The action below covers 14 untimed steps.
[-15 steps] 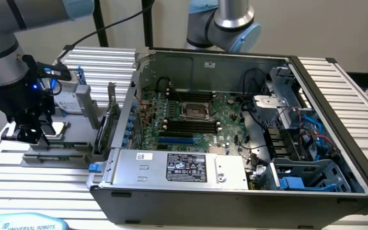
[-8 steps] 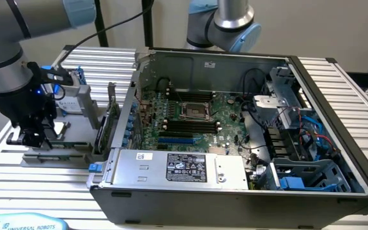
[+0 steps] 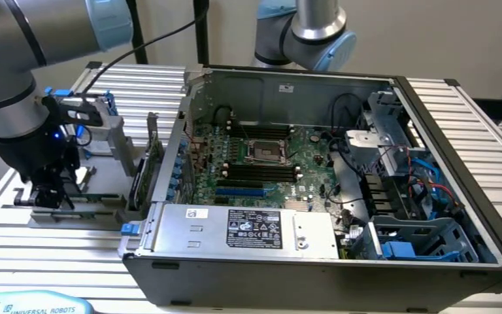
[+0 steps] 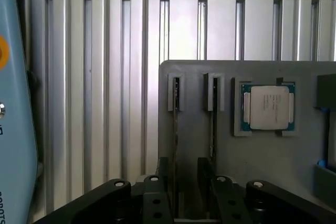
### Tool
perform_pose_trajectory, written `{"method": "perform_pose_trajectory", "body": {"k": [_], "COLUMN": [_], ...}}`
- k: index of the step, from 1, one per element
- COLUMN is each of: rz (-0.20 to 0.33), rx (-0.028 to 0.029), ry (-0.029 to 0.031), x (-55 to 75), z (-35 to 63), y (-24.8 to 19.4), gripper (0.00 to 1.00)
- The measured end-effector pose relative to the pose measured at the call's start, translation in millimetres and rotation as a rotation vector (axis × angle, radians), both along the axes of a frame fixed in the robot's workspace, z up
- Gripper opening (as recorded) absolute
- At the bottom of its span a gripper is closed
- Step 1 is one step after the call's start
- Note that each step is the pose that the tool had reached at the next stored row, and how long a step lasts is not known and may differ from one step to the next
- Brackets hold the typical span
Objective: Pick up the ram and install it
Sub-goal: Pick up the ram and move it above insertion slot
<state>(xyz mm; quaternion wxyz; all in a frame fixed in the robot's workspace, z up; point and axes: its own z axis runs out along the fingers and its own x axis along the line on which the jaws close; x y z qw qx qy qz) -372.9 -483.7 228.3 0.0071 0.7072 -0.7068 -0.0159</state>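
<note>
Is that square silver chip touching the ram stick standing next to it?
Apart. The wrist view shows the chip in its own recess, with bare grey tray between it and the ram stick.

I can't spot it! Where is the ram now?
The ram stands on edge in a slot of the grey tray, near the processor chip, at the exterior view's left, outside the computer case.

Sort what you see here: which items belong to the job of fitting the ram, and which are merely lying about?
Part of the job: ram sticks, grey holder, gripper, motherboard memory slots.
Lying about: processor chip, power supply.
</note>
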Motion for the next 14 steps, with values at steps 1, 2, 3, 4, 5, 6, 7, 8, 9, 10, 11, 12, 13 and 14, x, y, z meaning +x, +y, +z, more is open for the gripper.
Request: {"method": "perform_pose_trajectory", "body": {"k": [1,2,3,4,5,6,7,8,9,10,11,12,13,14], "rz": [0.000,0.000,0.000,0.000,0.001,0.001,0.001,0.001,0.001,0.001,0.002,0.002,0.002,0.002], "rx": [0.0000,0.0000,0.0000,0.0000,0.0000,0.0000,0.0000,0.0001,0.0002,0.0003,0.0007,0.0013,0.0022,0.0040], "ry": [-0.0006,-0.0012,-0.0018,-0.0023,-0.0029,-0.0034,-0.0041,-0.0049,-0.0059,-0.0069,-0.0083,-0.0096,-0.0110,-0.0126], "x": [0.0,0.1,0.0,0.1,0.1,0.1,0.0,0.0,0.0,0.0,0.0,-0.1,-0.1,-0.1], "z": [-1.8,-3.6,-5.5,-7.3,-9.1,-10.9,-12.7,-14.6,-16.4,-18.1,-20.1,-21.7,-23.3,-24.8], "y": [-0.3,-0.6,-0.9,-1.3,-1.7,-2.0,-2.4,-2.8,-3.1,-3.5,-3.9,-4.2,-4.6,-5.2], "gripper": [0.36,0.36,0.36,0.36,0.36,0.36,0.36,0.36,0.36,0.36,0.36,0.36,0.36,0.36]}}
